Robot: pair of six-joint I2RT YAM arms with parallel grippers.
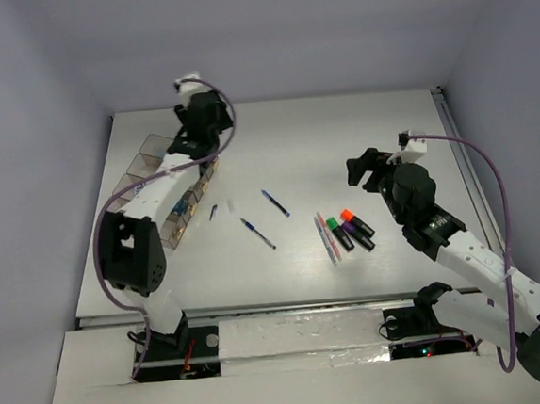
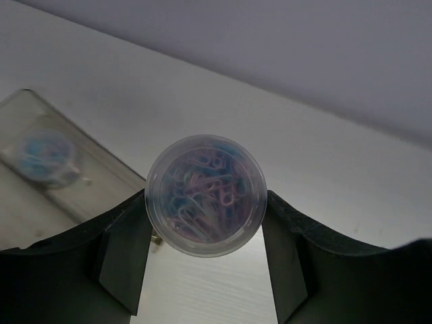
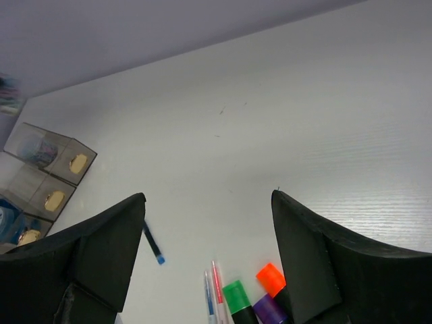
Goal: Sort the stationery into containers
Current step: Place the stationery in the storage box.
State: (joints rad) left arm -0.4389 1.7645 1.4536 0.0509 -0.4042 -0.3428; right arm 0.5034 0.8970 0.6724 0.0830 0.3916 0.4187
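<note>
The left gripper [image 2: 206, 226] is clamped on a small round clear plastic tub of pastel blue and pink paper clips [image 2: 206, 192] near the white table's [image 1: 339, 130] far left corner. It is just beside the row of clear smoky-brown plastic compartments [image 1: 149, 154] along the left edge. The right gripper [image 3: 209, 233] hangs spread wide, holding nothing, over the short black markers with green, orange and purple caps [image 1: 350, 230] and the slim pink and blue pens [image 1: 326, 239] right of the table's middle.

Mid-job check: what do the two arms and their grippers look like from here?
Both have black joint housings and white link segments, as on the left arm and right arm. A purple cable loops alongside each. The left fingers and right fingers are matte black, broad, tapering wedges. No markings visible.
</note>
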